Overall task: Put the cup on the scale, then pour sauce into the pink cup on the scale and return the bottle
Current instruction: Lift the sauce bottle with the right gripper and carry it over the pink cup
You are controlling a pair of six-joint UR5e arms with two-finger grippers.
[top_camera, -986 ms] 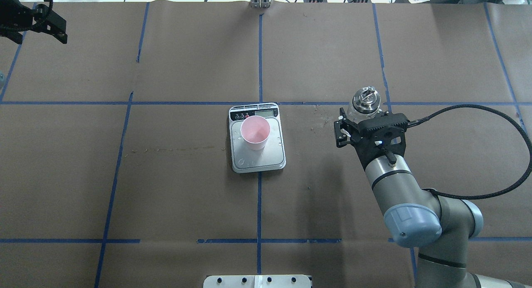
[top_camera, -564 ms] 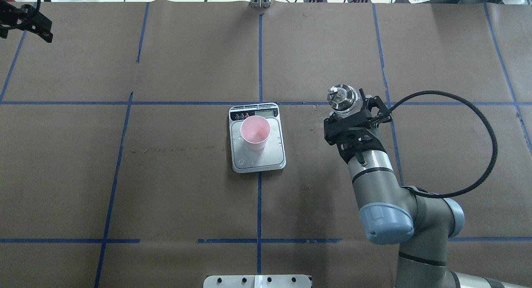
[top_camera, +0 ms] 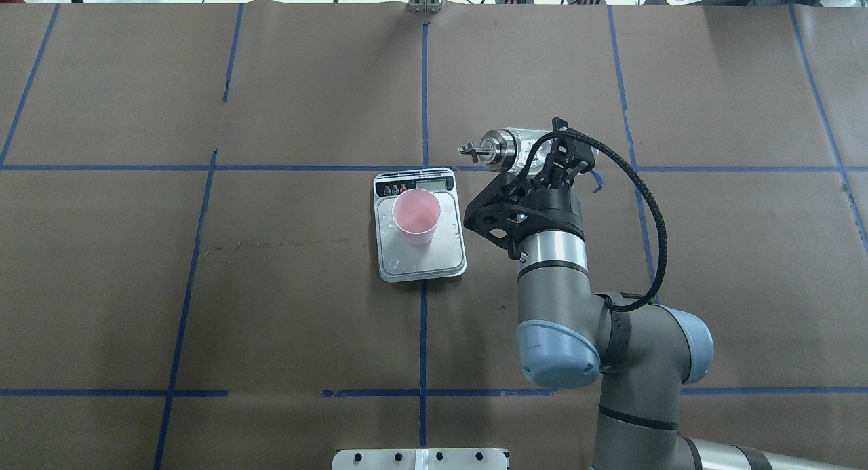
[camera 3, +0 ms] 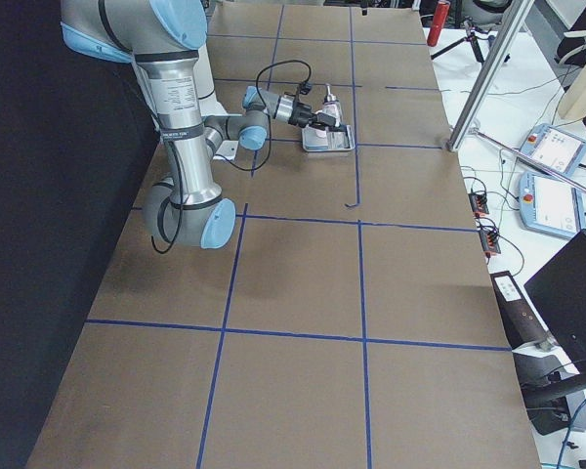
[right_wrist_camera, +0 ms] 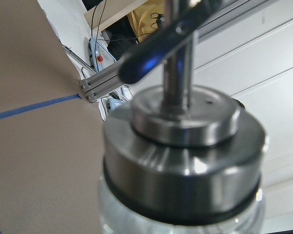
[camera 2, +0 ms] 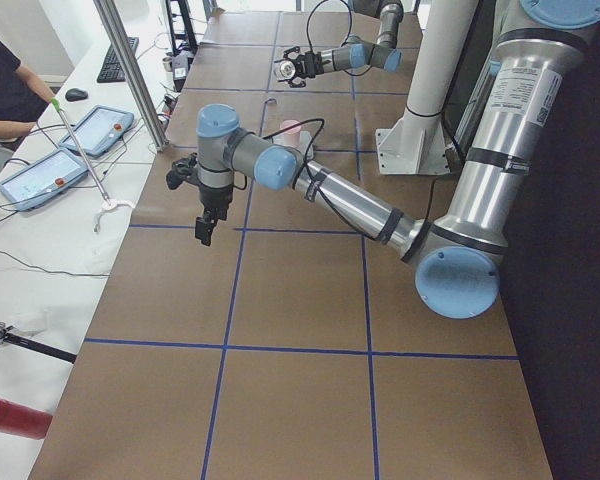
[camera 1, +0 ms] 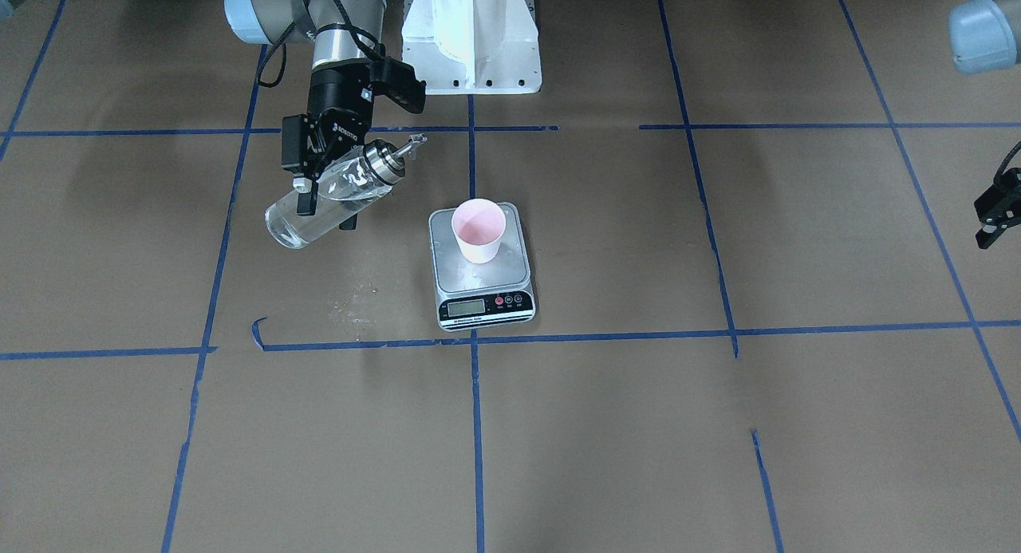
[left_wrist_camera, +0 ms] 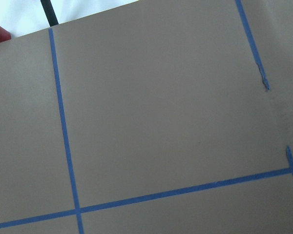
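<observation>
Left tool (camera 2: pixel 203 233): hangs above the worktop (top_camera: pixel 271 321), well apart from everything else; spread or pressed together, cannot tell. Cup (top_camera: pixel 416 216): sits upright on scale (top_camera: pixel 434 261). Right tool (top_camera: pixel 542 159): pinches bottle (top_camera: pixel 510 146), tipped almost level beside the scale, spout toward cup, clear sauce (camera 1: pixel 287 226) inside.

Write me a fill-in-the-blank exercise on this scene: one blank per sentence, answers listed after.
1. The pincer gripping the bottle belongs to the robot's ____ arm.
2. The bottle is ____ rather than upright, its spout turned toward the scale.
3. The cup stands on the scale, and its inside is ____.
4. The left pincer, far off to the side, holds ____.
Missing words: right; tilted; pink; nothing.
</observation>
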